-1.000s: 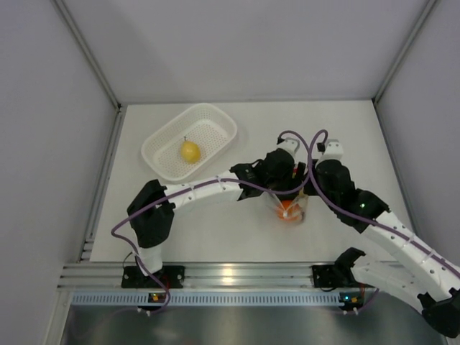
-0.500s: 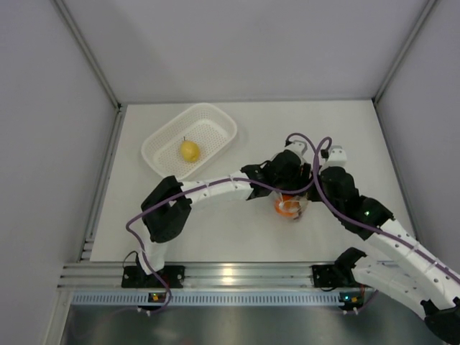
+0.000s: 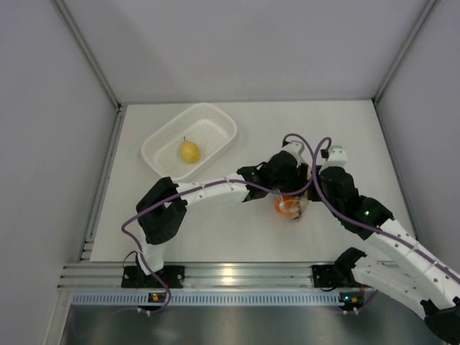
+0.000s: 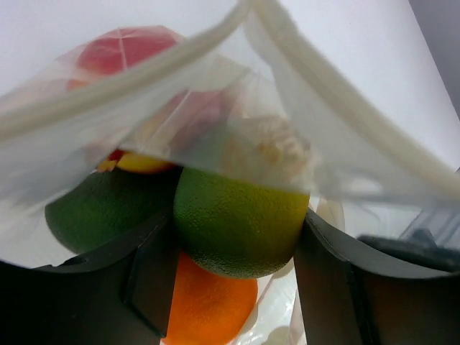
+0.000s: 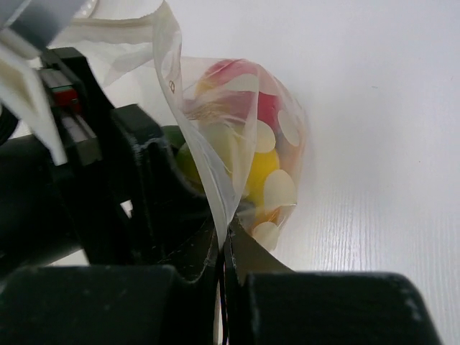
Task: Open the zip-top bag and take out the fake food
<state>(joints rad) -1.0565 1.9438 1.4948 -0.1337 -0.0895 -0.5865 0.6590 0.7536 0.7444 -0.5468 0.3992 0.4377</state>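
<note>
The left hand (image 4: 233, 248) is inside the mouth of the bag (image 4: 215, 93), and a green-yellow fruit (image 4: 241, 215) lies straight ahead of it, between its two fingers (image 4: 147, 269). The fruit's long axis runs from one finger to the other, so the hand spans it lengthwise. Both fingers stand apart against the skin, but I cannot tell whether they press it. An orange (image 4: 212, 305) sits below the hand's palm side, a dark green piece (image 4: 93, 215) lies outside its left finger, and a red apple (image 4: 122, 47) lies beyond, deeper in the bag.

The right hand (image 5: 223, 248) is clamped shut on the bag's lip, just beside the left hand, and holds that edge up off the bench (image 3: 215, 237). The rest of the food hangs ahead of it in the pouch.

The left arm stretches far across from its base, its wrist tipped down into the opening. It is the nearer hand to the fruit. Pulling out means drawing back along its own line, towards the open lip. The basket (image 3: 215, 118), holding one pear (image 3: 190, 151), sits well apart on the left hand's far left.
</note>
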